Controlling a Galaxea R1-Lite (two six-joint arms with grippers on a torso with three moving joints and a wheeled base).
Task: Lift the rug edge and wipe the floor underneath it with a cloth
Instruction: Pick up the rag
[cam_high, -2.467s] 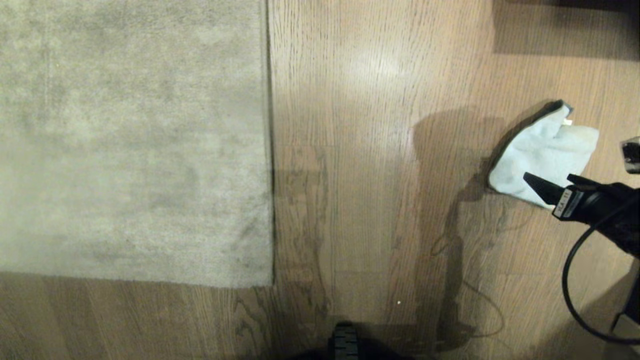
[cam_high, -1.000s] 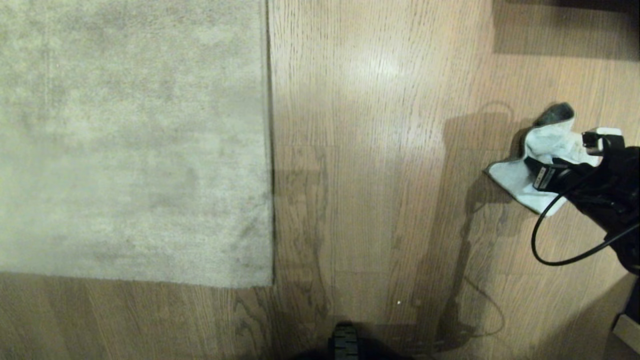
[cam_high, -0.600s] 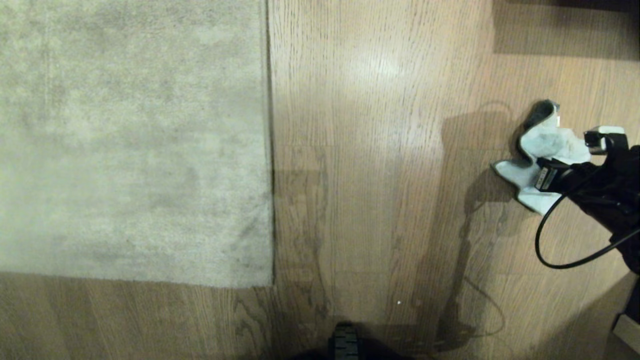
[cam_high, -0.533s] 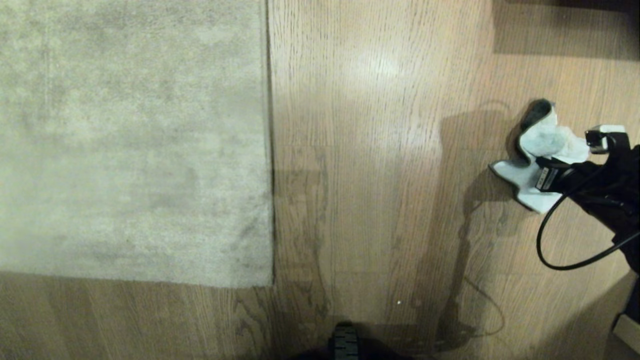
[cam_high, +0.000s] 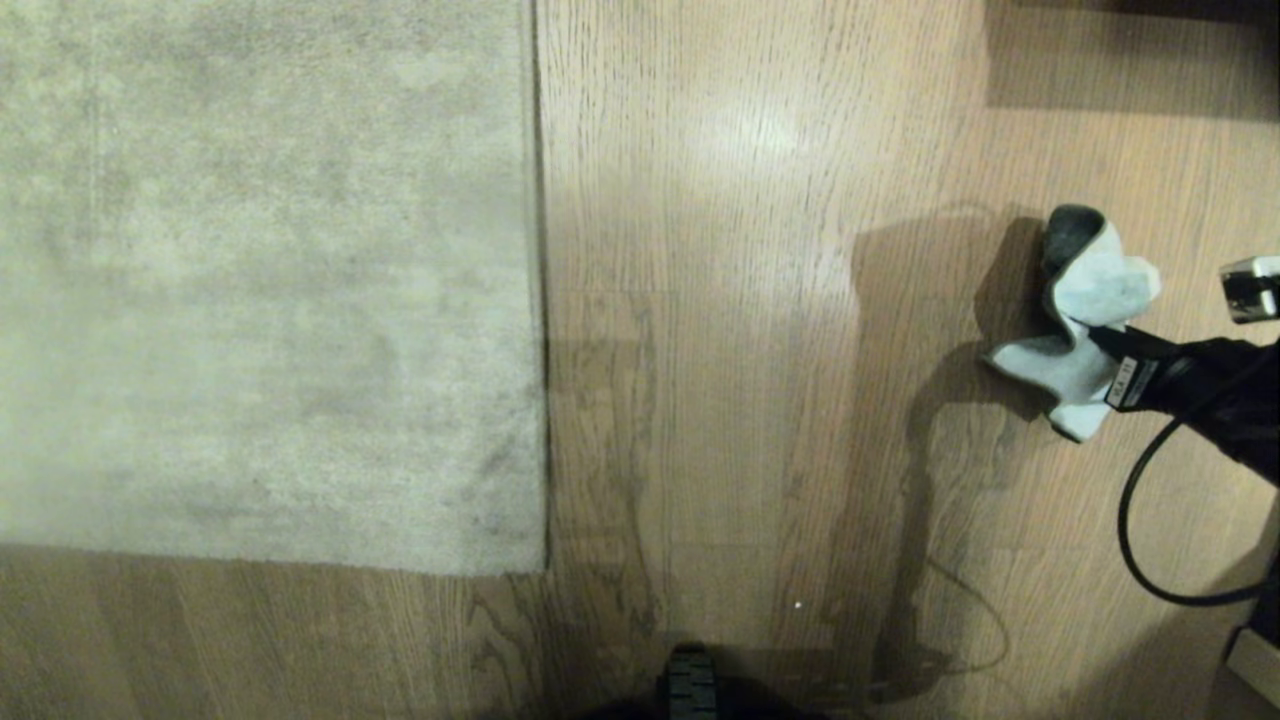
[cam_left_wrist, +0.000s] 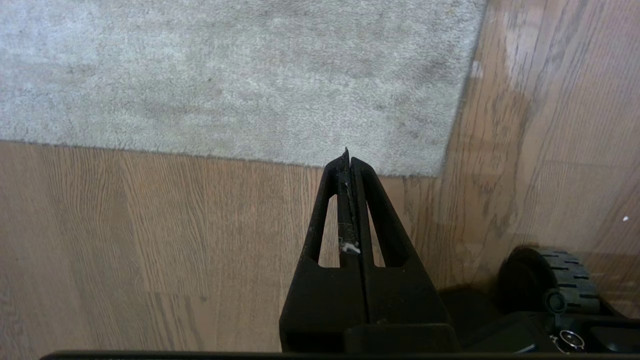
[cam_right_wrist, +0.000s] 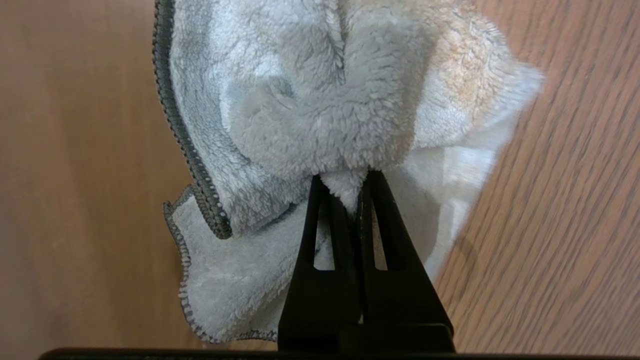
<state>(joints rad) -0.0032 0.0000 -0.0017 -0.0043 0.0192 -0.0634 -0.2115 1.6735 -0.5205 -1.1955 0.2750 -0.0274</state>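
- Rug edge (cam_high: 540, 300), the straight right-hand border and near corner of the large grey-beige rug: lies flat on the floor (cam_high: 720, 420), unlifted. It is unchanged from the earlier head views. Lifting it, and wiping the planks beneath, both remain to be done.
- Floor, oak-grain planks with a slight sheen: bare between the rug and the cloth. No part of it under the rug is exposed yet.
- Cloth (cam_high: 1085, 320), pale blue-white with a dark stitched hem: near the right edge of the floor area in view, well apart from the rug edge. It is bunched and gathered upward, its lower folds hanging toward the planks; whether they still touch cannot be told. Earlier it lay spread flat; since then it has been crumpled into a bundle and drawn slightly off the floor.
- Right gripper (cam_right_wrist: 350, 192): fingers pinched together on a tuft at the middle of the cloth. Earlier the fingers stood apart above the flat cloth; they have since closed. Fetching the cloth is, by judgement, the only step accomplished.
- Left gripper (cam_left_wrist: 348, 160): fingers pressed together, holding nothing, parked above the floor just short of the rug's near corner.
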